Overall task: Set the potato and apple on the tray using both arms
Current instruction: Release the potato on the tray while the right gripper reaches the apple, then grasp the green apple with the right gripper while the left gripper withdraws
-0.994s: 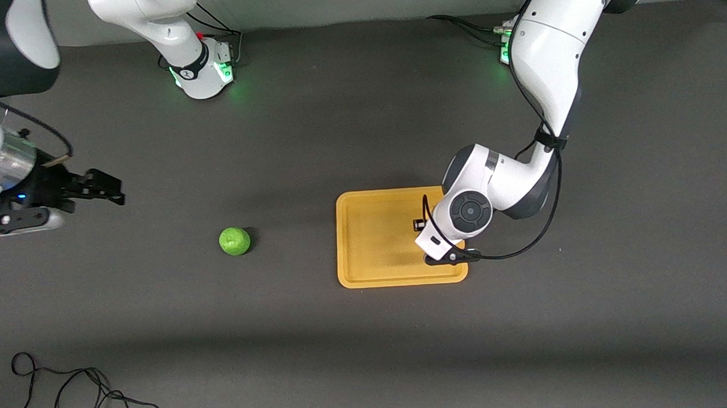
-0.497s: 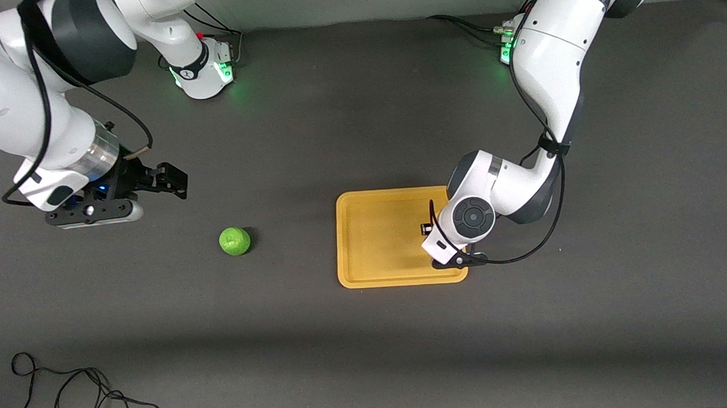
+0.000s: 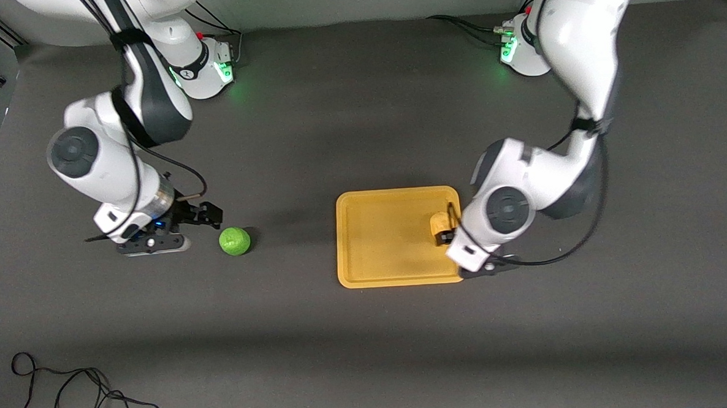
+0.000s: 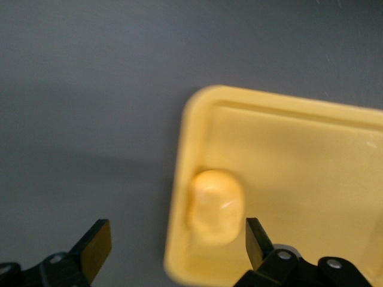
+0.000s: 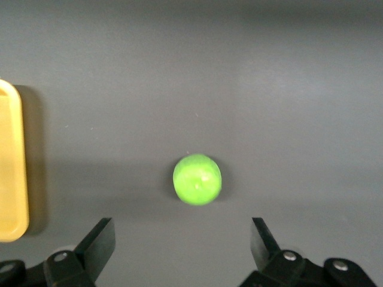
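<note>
Both arms are glossy white shells with dark grey joint bands and round grey caps at the elbows. Black cables loop along the left arm (image 3: pixel 546 177) and the right arm (image 3: pixel 116 153). Each base glows green, at about 11 and 1 o'clock of the table. The black fingers (image 4: pixel 96 248) carry what may be small silver screws.

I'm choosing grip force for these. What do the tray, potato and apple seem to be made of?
Tray: likely moulded plastic, uniform orange-yellow, rounded corners, low rim, matte. Potato: looks like smooth plastic or foam, with a faint sheen on its lumpy surface; probably a replica. Apple: evenly bright green, slightly textured skin; real or imitation, I can't tell.
</note>
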Controlling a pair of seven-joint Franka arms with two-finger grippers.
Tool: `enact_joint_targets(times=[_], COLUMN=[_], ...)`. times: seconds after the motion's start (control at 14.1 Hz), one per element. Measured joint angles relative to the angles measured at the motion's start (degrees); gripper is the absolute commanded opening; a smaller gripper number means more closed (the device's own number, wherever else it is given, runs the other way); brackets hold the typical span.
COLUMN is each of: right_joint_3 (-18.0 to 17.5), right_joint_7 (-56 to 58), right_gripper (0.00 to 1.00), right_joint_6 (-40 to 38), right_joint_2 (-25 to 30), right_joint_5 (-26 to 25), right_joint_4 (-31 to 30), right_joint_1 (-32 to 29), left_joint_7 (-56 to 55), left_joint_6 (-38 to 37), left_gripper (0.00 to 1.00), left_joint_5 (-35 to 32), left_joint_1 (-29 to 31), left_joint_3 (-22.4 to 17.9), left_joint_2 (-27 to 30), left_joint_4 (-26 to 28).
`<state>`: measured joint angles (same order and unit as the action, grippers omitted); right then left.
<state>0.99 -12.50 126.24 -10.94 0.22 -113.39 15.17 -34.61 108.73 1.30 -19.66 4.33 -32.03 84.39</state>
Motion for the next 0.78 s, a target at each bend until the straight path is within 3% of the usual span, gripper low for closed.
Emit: enact_joint_targets(times=[0.28,0.64,0.78], right_joint_3=[0.01,0.05,0.06], right_joint_7=[0.00,0.00,0.00], right_gripper=[1.00,0.99,0.59], right_joint_6=[18.17,27.61,29.09], right_joint_2=[-5.79,-12.41,-13.98], right_joint_5=[0.00,0.00,0.00], right_joint_4=[-10.00,-11.95,-11.87], right_joint_1=[0.08,0.07,0.07], left_joint_7=[9.15,20.37,25.35], left_joint_6=[-10.66,-13.24,-13.96], left_gripper=[1.00,1.00,1.00], left_joint_5=[-0.92,-5.47,-5.50], left_joint_1=[8.89,14.67,17.92], left_joint_3=[-0.17,-0.34,-0.38], left_joint_2=[9.94,13.51,14.57], left_joint_4=[0.36,2.26,2.28])
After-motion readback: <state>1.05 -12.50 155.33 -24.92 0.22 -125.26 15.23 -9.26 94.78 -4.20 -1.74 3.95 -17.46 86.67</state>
